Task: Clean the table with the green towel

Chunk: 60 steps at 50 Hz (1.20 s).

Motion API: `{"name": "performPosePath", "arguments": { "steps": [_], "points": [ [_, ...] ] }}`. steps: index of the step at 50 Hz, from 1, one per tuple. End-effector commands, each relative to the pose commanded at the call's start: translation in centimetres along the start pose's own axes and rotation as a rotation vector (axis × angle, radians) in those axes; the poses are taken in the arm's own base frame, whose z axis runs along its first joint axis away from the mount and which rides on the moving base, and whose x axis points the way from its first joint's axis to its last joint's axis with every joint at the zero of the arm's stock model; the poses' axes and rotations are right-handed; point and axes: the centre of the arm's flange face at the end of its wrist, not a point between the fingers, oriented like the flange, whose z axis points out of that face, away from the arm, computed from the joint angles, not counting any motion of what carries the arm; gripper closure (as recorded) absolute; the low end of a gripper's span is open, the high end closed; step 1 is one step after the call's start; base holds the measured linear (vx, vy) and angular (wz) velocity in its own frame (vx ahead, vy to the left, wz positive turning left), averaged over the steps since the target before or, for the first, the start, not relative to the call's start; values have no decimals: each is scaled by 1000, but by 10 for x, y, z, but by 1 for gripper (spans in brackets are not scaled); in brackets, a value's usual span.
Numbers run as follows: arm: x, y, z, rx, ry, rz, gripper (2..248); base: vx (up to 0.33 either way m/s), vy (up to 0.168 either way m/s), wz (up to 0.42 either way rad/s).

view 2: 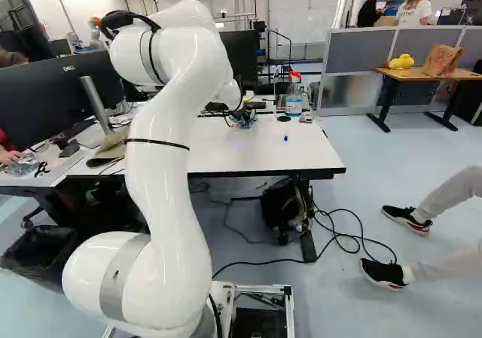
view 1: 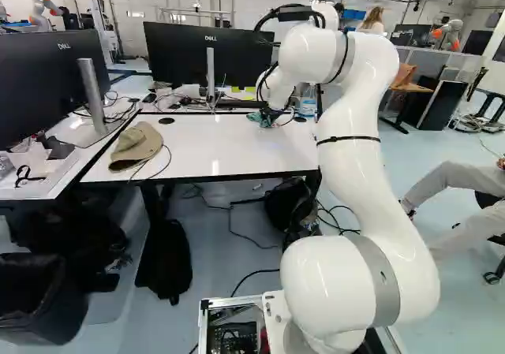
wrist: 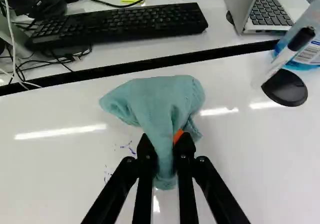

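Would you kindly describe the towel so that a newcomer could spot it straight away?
Start from the white table in front of the black monitor near the middle of the left base view. Near the table's far edge, the end effector pinches a bunched towel. Its blue-green colour sets it apart from the tan cap and the black keyboard beyond that edge.

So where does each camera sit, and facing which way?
Left base view: behind the white jointed arm, to its left, facing ahead over the white table; arm right of middle.
Right base view: behind, to its right, facing likewise; arm left of middle.
Wrist view: on the wrist, looking along the black two-fingered gripper onto the green cloth towel it grips.
Both base views share the table and tan cap.
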Motion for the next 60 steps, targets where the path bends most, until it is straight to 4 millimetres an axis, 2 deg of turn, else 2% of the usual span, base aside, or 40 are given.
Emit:
{"name": "performPosePath", "arguments": {
  "steps": [14,31,41,60],
  "points": [
    [12,-12,18,13,24,-11,200,0,0,0],
    [14,-41,25,39,33,-35,200,0,0,0],
    [9,-55,19,53,25,-50,200,0,0,0],
    [-10,-72,-5,69,-8,-69,200,0,0,0]
  ]
}}
